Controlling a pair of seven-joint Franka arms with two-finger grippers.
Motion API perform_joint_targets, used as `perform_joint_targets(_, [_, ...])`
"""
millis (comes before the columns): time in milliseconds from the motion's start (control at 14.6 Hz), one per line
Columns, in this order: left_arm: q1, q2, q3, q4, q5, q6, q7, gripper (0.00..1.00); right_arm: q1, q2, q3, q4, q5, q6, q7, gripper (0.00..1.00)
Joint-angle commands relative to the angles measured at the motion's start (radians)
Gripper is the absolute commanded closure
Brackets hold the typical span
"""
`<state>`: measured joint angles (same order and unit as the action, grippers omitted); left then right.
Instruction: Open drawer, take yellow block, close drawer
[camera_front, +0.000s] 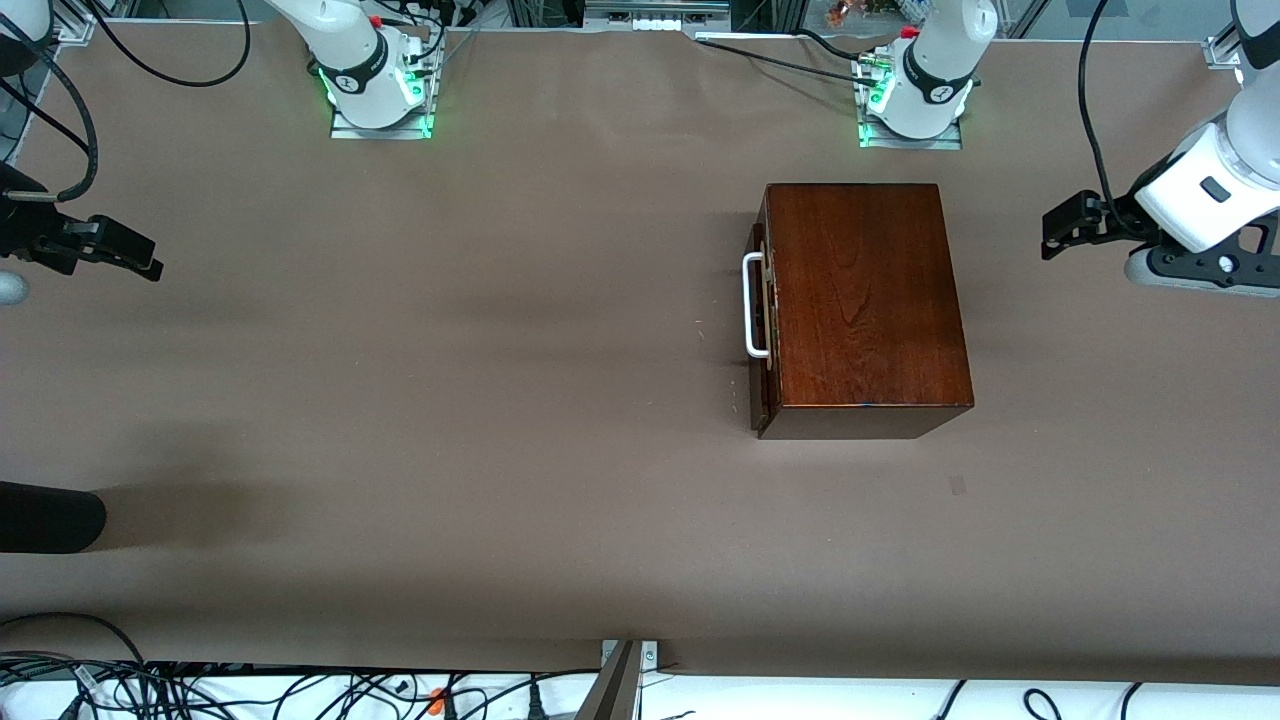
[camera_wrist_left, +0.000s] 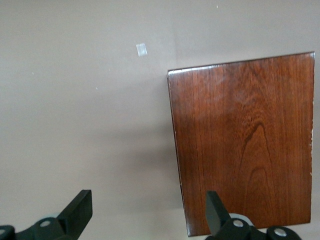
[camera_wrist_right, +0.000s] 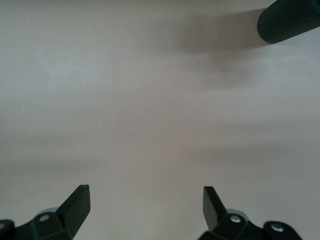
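The dark reddish-brown wooden box (camera_front: 865, 300) stands on the table toward the left arm's end. Its drawer (camera_front: 760, 330) is shut, with the white bar handle (camera_front: 752, 305) facing the right arm's end. The box top also shows in the left wrist view (camera_wrist_left: 245, 145). The yellow block is hidden. My left gripper (camera_front: 1052, 232) is open and empty, held over the table beside the box at the left arm's end; in its own view (camera_wrist_left: 148, 210) one finger overlaps the box edge. My right gripper (camera_front: 150, 260) is open and empty over bare table at the right arm's end, as its own view (camera_wrist_right: 146, 207) shows.
A black cylinder (camera_front: 50, 517) juts in over the table edge at the right arm's end, nearer the front camera; it also shows in the right wrist view (camera_wrist_right: 290, 20). A small pale tape mark (camera_front: 957, 485) lies on the table near the box. Cables hang along the near edge.
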<state>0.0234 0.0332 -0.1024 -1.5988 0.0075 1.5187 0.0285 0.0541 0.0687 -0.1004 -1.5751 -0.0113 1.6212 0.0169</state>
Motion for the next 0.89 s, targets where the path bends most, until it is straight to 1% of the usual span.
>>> perform_joint_targets(0, [-0.011, 0.019, -0.011, 0.007, -0.014, -0.054, 0.002, 0.00, -0.003, -0.001, 0.004, 0.003, 0.001, 0.003, 0.000, 0.00])
perform_joint_targets(137, [-0.017, 0.039, -0.040, 0.007, -0.023, -0.060, 0.011, 0.00, -0.003, -0.001, 0.004, 0.003, 0.001, 0.003, 0.000, 0.00])
perform_joint_targets(205, [-0.017, 0.054, -0.066, 0.007, -0.023, -0.061, 0.011, 0.00, -0.003, 0.000, 0.002, 0.003, 0.002, 0.003, 0.000, 0.00])
perform_joint_targets(273, [-0.017, 0.079, -0.107, 0.010, -0.023, -0.055, 0.001, 0.00, -0.003, 0.000, 0.002, 0.003, 0.002, 0.003, 0.000, 0.00])
perform_joint_targets(342, [-0.017, 0.100, -0.144, 0.013, -0.024, -0.045, -0.008, 0.00, -0.003, -0.001, 0.002, 0.003, 0.002, 0.003, 0.000, 0.00])
perform_joint_targets(547, [-0.039, 0.175, -0.216, 0.039, -0.026, 0.027, -0.103, 0.00, -0.004, -0.001, 0.002, 0.003, 0.001, 0.003, 0.000, 0.00])
perform_joint_targets(683, [-0.089, 0.224, -0.234, 0.049, -0.023, 0.078, -0.165, 0.00, -0.007, -0.001, 0.001, 0.003, 0.002, 0.003, 0.000, 0.00])
perform_joint_targets(820, [-0.146, 0.264, -0.234, 0.049, -0.021, 0.159, -0.202, 0.00, -0.007, -0.001, 0.001, 0.003, 0.002, 0.002, -0.002, 0.00])
